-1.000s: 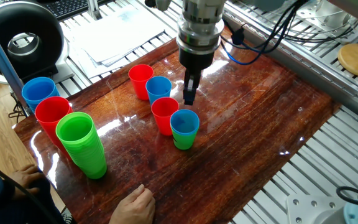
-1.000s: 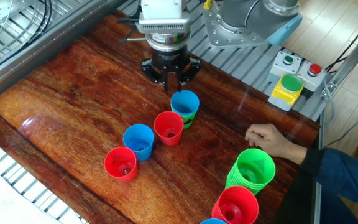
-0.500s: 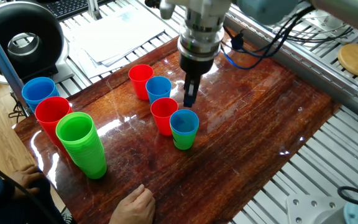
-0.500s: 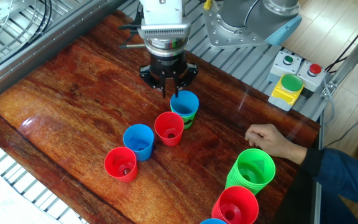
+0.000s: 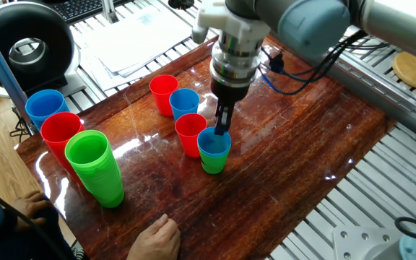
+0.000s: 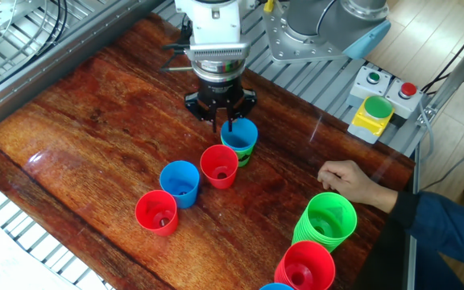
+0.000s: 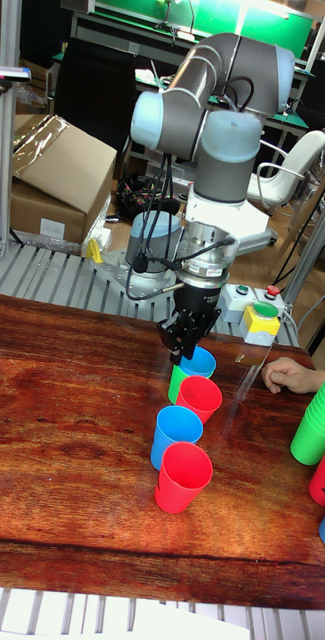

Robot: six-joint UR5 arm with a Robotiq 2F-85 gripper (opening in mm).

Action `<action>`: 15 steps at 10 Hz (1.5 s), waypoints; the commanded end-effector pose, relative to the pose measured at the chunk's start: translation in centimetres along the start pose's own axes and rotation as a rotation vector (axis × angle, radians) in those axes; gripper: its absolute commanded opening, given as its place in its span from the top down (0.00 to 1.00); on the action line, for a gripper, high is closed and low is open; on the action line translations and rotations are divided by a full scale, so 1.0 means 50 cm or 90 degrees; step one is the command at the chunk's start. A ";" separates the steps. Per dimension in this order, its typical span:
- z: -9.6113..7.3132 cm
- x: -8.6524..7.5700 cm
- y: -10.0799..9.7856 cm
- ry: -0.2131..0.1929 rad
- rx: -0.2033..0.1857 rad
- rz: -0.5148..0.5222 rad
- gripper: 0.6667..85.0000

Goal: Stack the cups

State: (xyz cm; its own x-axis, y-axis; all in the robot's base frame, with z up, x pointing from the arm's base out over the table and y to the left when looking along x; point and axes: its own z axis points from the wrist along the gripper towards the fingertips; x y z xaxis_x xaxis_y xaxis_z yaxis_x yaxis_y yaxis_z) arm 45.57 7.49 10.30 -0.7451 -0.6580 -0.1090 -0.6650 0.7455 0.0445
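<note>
Four cups stand in a line on the wooden table (image 5: 302,137). A red cup (image 5: 164,92) is farthest left, then a blue cup (image 5: 185,102), then a second red cup (image 5: 191,133). Last is a blue cup (image 5: 214,141) nested in a light green cup (image 5: 212,165). The same line shows in the other fixed view: red cup (image 6: 158,212), blue cup (image 6: 180,183), red cup (image 6: 219,165), nested blue cup (image 6: 240,133). My gripper (image 5: 221,127) (image 6: 223,123) (image 7: 186,348) points straight down at the nested blue cup's far rim. Its fingers stand narrowly open, holding nothing.
A tall green pile of cups (image 5: 94,167), a red pile (image 5: 60,135) and a blue pile (image 5: 45,107) stand at the table's left end. A person's hand (image 5: 157,237) (image 6: 346,177) rests on the table edge nearby. A button box (image 6: 374,111) sits beyond the edge.
My gripper has come down toward the nested blue cup's rim. The cups have not moved.
</note>
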 end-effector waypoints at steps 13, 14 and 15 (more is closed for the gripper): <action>0.031 0.014 0.019 -0.001 -0.021 0.026 0.99; 0.001 0.025 0.026 0.018 -0.037 0.032 0.99; -0.026 0.026 0.042 0.024 -0.051 0.043 0.99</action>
State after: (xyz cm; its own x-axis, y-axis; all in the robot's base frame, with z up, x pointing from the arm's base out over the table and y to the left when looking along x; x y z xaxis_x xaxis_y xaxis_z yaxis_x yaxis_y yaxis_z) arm 44.33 7.72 9.37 -0.7674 -0.6338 -0.0964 -0.6408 0.7634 0.0814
